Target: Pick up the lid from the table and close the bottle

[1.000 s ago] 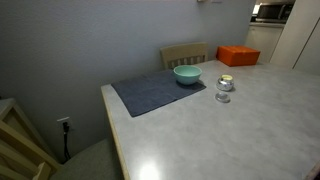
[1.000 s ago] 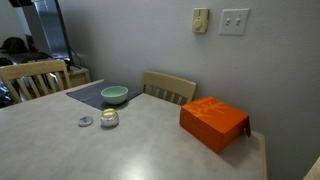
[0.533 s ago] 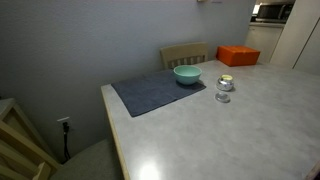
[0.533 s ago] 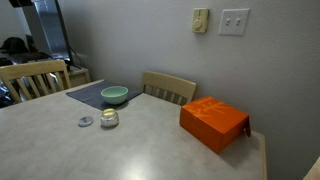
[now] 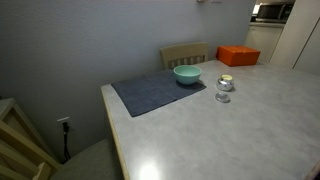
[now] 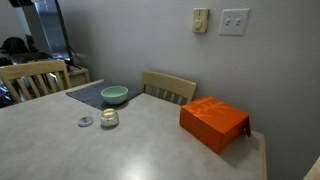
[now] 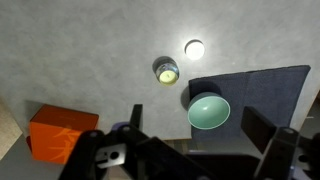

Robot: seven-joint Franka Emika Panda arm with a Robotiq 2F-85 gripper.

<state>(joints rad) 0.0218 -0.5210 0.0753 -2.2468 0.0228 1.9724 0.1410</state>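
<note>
The lid is a very small round silvery cap lying flat on the grey table; it also shows in both exterior views. The bottle is a small squat clear jar with a yellowish top, standing close beside the lid. My gripper shows only in the wrist view. It hangs high above the table, open and empty, with the teal bowl between its fingers in the picture. The arm is out of sight in both exterior views.
A teal bowl sits on a dark grey mat. An orange box stands near the table's corner. A wooden chair stands against the table's edge.
</note>
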